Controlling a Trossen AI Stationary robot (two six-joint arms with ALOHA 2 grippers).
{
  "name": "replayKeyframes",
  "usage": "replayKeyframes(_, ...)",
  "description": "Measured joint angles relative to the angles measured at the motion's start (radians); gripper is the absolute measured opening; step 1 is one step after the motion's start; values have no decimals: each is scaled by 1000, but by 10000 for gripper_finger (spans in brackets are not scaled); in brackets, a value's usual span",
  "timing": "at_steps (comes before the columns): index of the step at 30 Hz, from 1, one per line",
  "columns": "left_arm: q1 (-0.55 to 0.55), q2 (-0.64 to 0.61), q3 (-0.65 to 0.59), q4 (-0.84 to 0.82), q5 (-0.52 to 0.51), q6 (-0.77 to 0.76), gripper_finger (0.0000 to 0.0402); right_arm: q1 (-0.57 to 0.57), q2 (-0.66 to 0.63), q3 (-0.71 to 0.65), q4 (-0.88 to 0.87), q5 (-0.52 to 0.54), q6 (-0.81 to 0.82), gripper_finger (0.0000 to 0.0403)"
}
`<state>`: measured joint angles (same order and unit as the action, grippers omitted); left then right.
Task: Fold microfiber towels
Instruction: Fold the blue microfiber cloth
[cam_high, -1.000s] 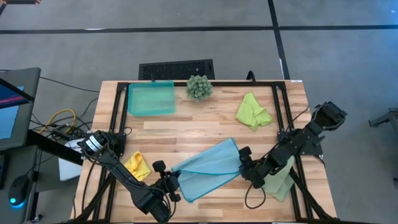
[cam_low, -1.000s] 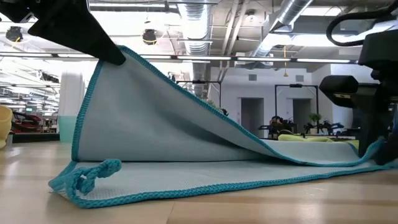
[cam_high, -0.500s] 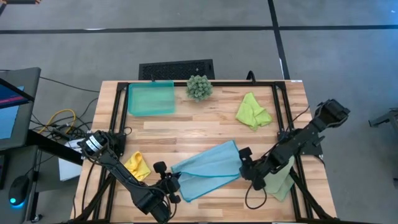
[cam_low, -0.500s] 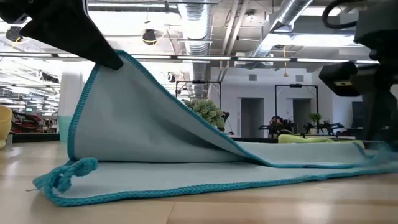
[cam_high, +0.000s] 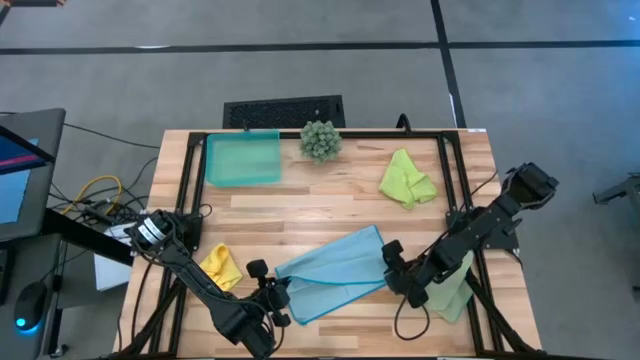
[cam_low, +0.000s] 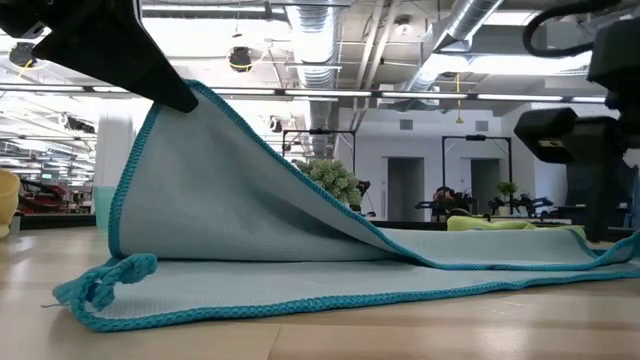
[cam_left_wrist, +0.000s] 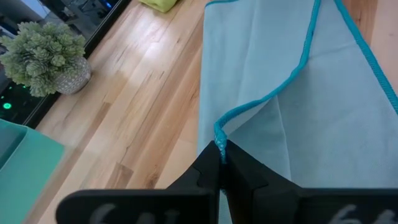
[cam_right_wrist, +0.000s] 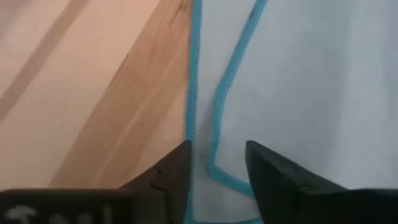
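While the left gripper (cam_left_wrist: 221, 163) pinches a raised corner of the light blue towel (cam_high: 335, 272) left of centre on the tabletop (cam_high: 330, 205), the right gripper (cam_right_wrist: 217, 163), jaws spread, seems to straddle its opposite edge.

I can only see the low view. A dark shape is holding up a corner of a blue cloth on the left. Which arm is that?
Observer: The left gripper, shut on the light blue towel corner.
Operator: And the other arm?
Observer: The right gripper is at the towel's opposite end, fingers apart, towel edge lying flat between them.
Operator: Any other cloths?
Observer: A yellow towel beside the left arm, and a sage towel under the right arm.
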<state>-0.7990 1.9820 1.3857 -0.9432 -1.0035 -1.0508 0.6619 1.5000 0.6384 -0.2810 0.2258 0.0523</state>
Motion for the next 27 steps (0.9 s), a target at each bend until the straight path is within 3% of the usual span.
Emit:
replayKeyframes(9,0,0,0,1,0,0,0,-2,10,1,10,12,0,12)
replayKeyframes(15,0,0,1,28,-13,22,0,-3,-1,57,-130,90,50,21)
replayKeyframes(20,1,0,19,-15,-73,-26,0,-20,-47,172,-307,276,44,6)
replayKeyframes(23,17,-1,20,-113,-130,-116,0,-93,-86,182,-340,407,10,12)
replayKeyframes(27,68,-2,16,-317,-151,-284,0,-260,-109,140,-311,507,-43,11)
